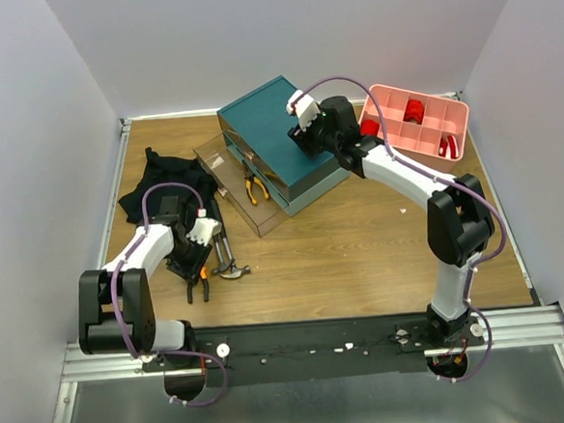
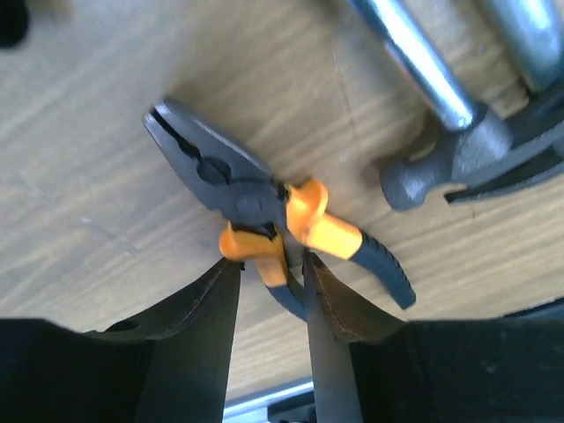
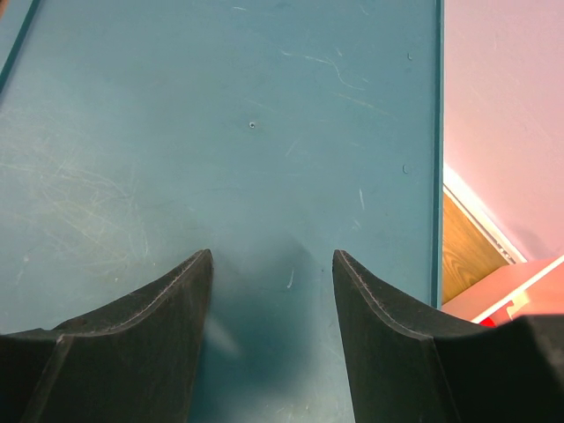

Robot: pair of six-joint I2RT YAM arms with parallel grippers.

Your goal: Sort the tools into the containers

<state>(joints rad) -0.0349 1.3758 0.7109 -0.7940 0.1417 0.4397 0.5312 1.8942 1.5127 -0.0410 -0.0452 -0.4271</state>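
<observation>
A black cloth [image 1: 164,186] is lying just behind the left gripper [image 2: 270,262], and two hammers [image 2: 432,172] are crowding the orange-and-black pliers [image 2: 256,207] on the table [image 1: 362,254]. Its fingers [image 2: 203,335] are closely straddling one pliers handle, though I cannot tell if they are clamping it. The right gripper [image 3: 271,256] is hovering, spread wide, over the teal drawer box [image 1: 266,125], whose pulled-out drawer [image 1: 226,172] is holding a second pliers [image 1: 254,187], with a pink tray [image 1: 449,106] sitting beside it.

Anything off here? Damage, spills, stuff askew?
The teal box sits skewed to the table edges, its top scratched; a black cloth lies crumpled at the left. No spill or breakage visible.
</observation>
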